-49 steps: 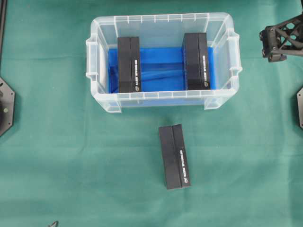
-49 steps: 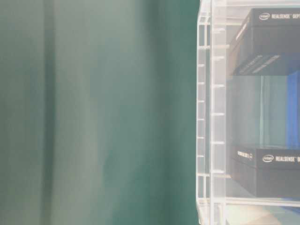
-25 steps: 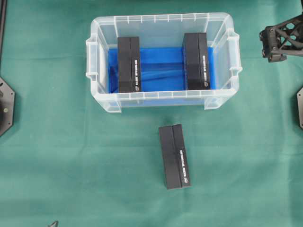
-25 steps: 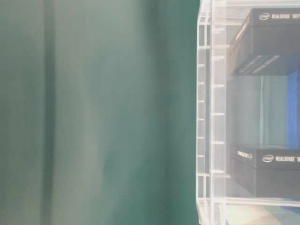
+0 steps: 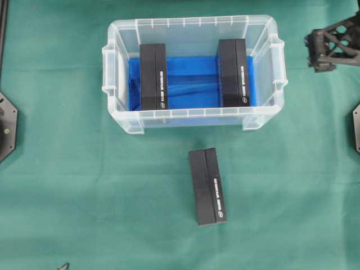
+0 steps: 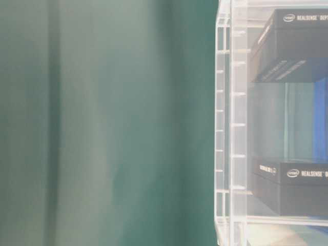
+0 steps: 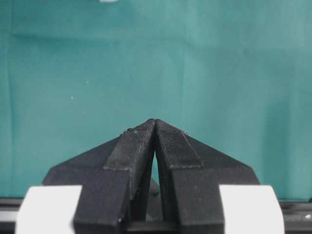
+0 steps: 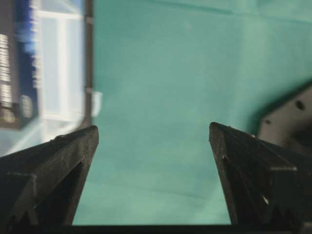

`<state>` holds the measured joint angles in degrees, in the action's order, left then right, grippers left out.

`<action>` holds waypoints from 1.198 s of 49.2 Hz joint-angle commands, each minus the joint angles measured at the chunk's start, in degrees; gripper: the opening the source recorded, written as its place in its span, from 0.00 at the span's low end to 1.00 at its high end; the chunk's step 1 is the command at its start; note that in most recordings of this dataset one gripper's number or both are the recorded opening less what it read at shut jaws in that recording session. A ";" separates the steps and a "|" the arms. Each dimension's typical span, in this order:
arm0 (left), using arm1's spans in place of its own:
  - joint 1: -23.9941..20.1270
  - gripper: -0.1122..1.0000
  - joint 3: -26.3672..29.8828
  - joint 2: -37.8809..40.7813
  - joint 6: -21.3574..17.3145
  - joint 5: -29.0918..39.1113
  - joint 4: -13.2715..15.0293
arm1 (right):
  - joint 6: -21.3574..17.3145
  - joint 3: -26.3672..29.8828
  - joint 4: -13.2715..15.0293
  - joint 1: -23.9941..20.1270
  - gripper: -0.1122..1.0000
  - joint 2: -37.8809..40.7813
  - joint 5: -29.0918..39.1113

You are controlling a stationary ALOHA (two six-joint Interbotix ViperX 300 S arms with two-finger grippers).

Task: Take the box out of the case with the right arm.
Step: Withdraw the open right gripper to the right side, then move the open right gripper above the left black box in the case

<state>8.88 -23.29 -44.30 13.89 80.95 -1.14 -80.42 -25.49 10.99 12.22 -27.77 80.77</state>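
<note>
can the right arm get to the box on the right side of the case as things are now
Probably yes. The case has no lid, the right-hand box stands uncovered near its right wall, and the right gripper, jaws wide open and empty, hangs just outside that wall with only green cloth between.

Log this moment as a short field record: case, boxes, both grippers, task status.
case: clear bin with blue floor, on green cloth
boxes in case: two, left box and right box, apart, neither gripped
box outside: one on the cloth in front of the case
right gripper: open, empty, over the cloth beside the case
left gripper: shut, empty, over bare cloth
task status: no box in the right gripper yet
</note>
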 commanded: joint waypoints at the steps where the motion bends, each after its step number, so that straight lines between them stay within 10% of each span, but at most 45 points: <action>1: 0.18 0.10 0.70 0.09 0.00 -0.09 -0.18 | -0.09 2.55 0.00 0.00 0.92 1.23 -2.02; 59: 0.18 0.10 0.26 -2.20 -0.35 2.81 -0.18 | 2.72 51.94 -4.31 -3.78 0.91 45.70 -4.66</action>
<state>8.88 -23.64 -46.67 13.54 83.76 -1.14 -77.87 22.94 6.86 8.53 17.75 75.76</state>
